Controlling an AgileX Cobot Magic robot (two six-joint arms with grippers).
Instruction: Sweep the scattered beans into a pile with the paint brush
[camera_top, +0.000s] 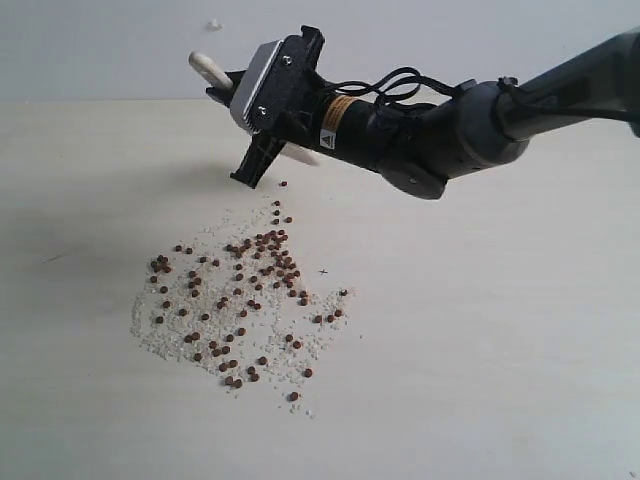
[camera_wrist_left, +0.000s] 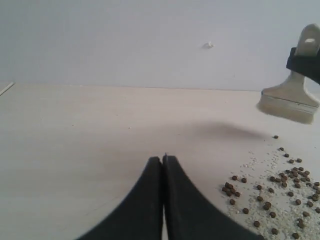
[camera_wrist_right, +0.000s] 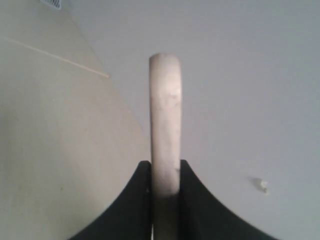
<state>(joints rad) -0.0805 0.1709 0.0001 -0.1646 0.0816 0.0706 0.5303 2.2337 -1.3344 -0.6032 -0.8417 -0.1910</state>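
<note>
Pale, matte worktop (camera_top: 500, 350) meets a plain light wall (camera_top: 100, 40) at the rear.

Beans (camera_top: 265, 250): reddish-brown, spread loosely over an irregular patch near the centre of the worktop and mixed with fine off-white grains (camera_top: 160, 335). They are densest at the far side of the patch, thinner toward the near and left edges, and a few strays lie just beyond the far edge.

Paint brush (camera_wrist_left: 290, 100): held off the worktop, above the far edge of the patch and clear of the beans. Its cream bristles (camera_wrist_left: 287, 111) point down, its handle rises at a tilt, and a soft shadow lies on the surface beneath.

Right arm (camera_top: 450, 130): reaches in from the right. The right jaws stand narrow, clamped on the pale wooden handle from both sides, and the handle's rounded end projects past them.

Left jaws: pressed together with nothing between them, well above bare worktop beside the patch. This arm is outside the exterior view.
</note>
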